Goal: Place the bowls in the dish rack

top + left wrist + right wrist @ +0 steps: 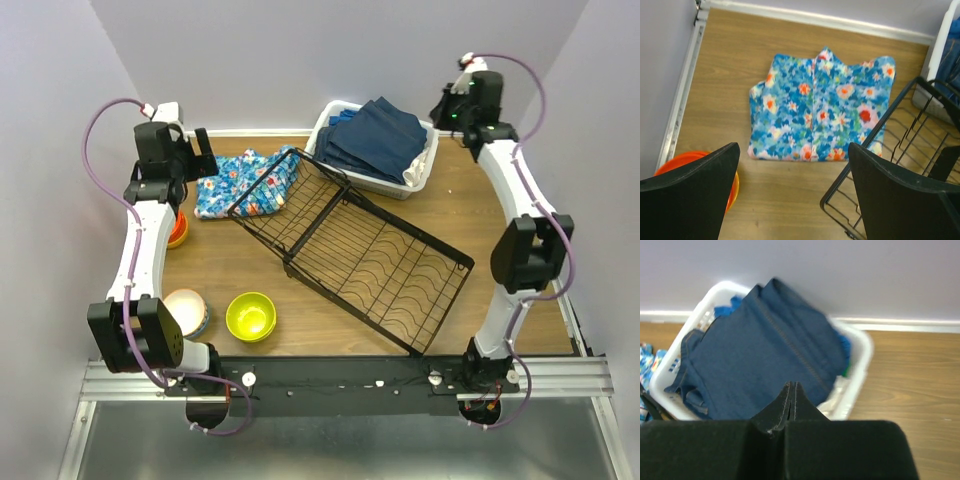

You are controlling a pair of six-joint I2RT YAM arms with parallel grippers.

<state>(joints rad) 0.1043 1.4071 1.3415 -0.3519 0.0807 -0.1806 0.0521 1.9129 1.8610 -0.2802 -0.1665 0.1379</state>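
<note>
**All Bowls Lying on the Left Arm's Side, Rack to Its Right**

The left gripper (793, 150) is being held wide open and empty above the table (450, 200). Its jaws are being pointed at a floral cloth (822, 107) rather than at any bowl.

The orange bowl (690, 162) is being shown at the lower left of the left wrist view, just outside the left finger and partly hidden by it. In the top view it is being covered in part by the left forearm.

Two more bowls are being seen nearer the arm bases: a lime-green bowl (250, 316) and, just beside it on the left, a white bowl (185, 305) with blue showing at its side. No bowl is being seen in the dish rack (360, 250). The rack's long axis is running diagonally from far left to near right, and it is lying to the right of the left jaws.

The right gripper (792, 392) is being held pressed shut on nothing, well apart from every bowl, over the white basket (855, 365) of denim.

By this layout the left arm is being favoured for the next pick. Its jaws are likely needing to be drawn back and leftward onto the orange bowl's rim.
</note>
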